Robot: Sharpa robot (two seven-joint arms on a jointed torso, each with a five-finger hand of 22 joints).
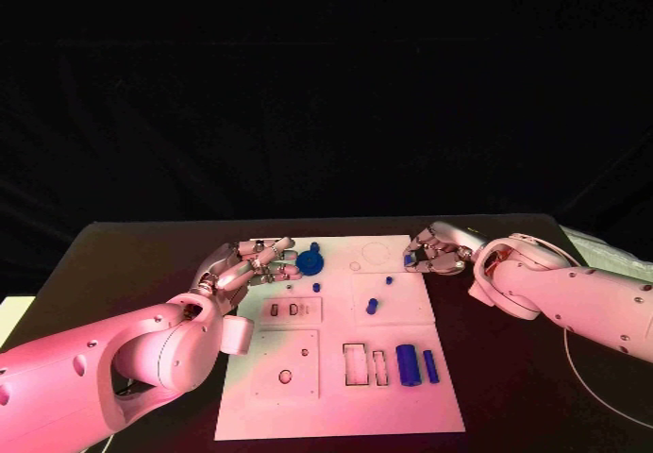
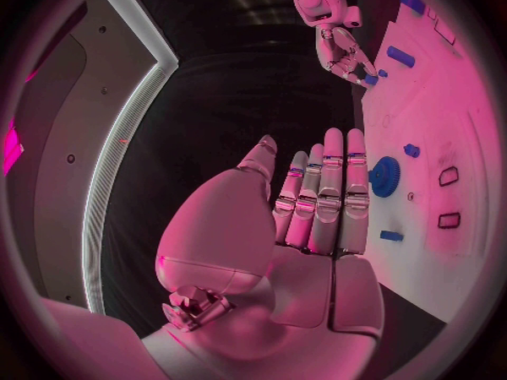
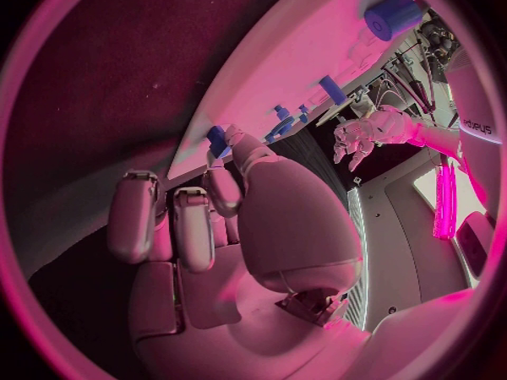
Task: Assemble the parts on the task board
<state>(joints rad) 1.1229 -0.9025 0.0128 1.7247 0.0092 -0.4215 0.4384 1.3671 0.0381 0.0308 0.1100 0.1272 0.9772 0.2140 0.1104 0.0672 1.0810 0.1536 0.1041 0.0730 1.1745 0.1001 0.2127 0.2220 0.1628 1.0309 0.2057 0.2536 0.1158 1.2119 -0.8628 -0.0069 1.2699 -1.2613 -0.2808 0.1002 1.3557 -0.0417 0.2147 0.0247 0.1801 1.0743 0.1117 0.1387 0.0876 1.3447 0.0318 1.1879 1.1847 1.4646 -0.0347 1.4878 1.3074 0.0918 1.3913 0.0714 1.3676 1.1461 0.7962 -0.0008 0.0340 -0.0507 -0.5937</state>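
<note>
The white task board lies in the middle of the table. My left hand hovers at the board's far left corner with its fingers stretched out and nothing in them, close beside the blue gear. The left wrist view shows the left hand's flat fingers just short of the gear. At the board's far right edge, my right hand pinches a small blue part. That blue part sits between thumb and finger in the right wrist view.
Two blue cylinders lie at the board's near right beside empty rectangular slots. Small blue pegs stand mid-board. A thin cable curves over the table at the right, and a pale object lies at the right edge.
</note>
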